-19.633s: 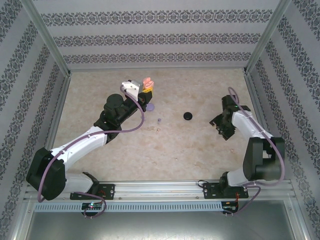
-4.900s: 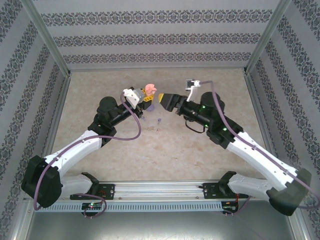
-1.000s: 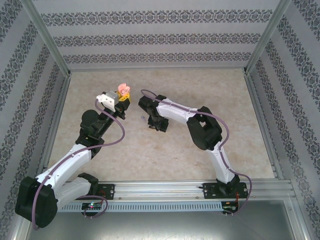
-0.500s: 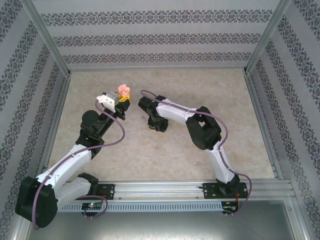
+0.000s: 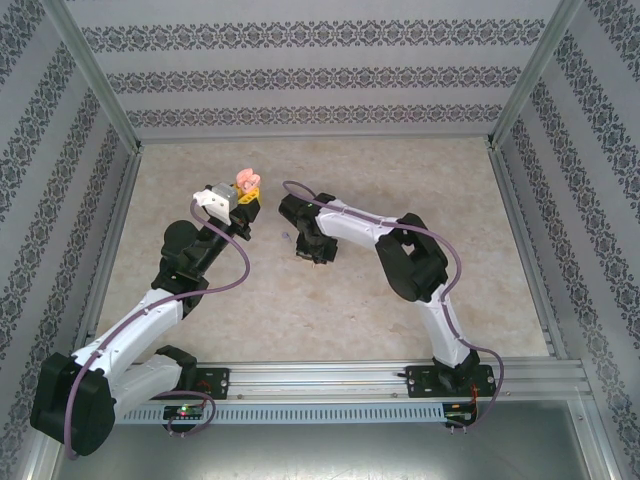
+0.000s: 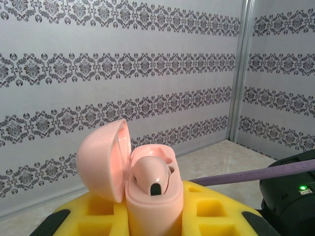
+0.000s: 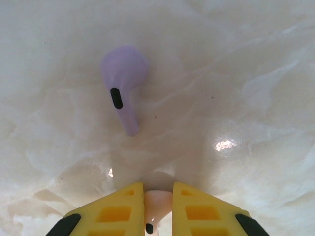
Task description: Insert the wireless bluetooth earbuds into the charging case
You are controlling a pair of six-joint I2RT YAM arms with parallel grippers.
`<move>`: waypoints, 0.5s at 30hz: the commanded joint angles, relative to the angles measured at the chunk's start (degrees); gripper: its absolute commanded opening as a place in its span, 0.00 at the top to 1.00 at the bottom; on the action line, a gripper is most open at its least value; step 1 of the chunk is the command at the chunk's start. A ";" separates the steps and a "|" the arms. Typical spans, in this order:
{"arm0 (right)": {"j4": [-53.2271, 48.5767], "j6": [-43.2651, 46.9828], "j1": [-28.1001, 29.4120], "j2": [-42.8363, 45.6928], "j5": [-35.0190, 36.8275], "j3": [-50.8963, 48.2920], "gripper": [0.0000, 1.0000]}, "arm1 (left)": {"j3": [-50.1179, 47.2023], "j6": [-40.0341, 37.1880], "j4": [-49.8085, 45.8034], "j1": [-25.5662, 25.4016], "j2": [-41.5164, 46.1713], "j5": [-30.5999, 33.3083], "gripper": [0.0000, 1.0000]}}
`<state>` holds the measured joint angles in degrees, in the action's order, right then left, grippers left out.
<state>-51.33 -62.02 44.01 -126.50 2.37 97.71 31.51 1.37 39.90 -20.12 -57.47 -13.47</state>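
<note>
left gripper (image 6: pixel 152 216) clamps pink case (image 6: pixel 150 196) (lid (image 6: pixel 103 160) up) | right gripper (image 7: pixel 158 196) pinches pink earbud (image 7: pixel 158 205), lilac earbud (image 7: pixel 123 73) nearby

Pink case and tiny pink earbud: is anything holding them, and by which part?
The left gripper clamps the open pink case by its lower body. The right gripper pinches the pink earbud by its sides, down at the table.

Pale walls (image 5: pixel 320 60) banded with dark damask ornament, aluminium corner posts (image 5: pixel 92 75), glossy beige marbled tabletop (image 5: pixel 430 190)
</note>
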 commanded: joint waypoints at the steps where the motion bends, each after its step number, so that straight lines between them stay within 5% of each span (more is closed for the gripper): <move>1: 3.11 2.80 1.32 2.89 1.21 -3.83 0.86 | 1.19 0.66 0.84 0.67 1.12 -1.65 1.00; 15: 12.24 10.26 2.05 23.26 7.37 -15.27 0.86 | 4.31 -0.16 -4.12 0.66 0.70 -6.01 1.00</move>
<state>-41.58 -55.16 45.65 -108.60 6.09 83.94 33.54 1.56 37.12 -20.12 -57.47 -16.45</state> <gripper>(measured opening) 0.148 0.206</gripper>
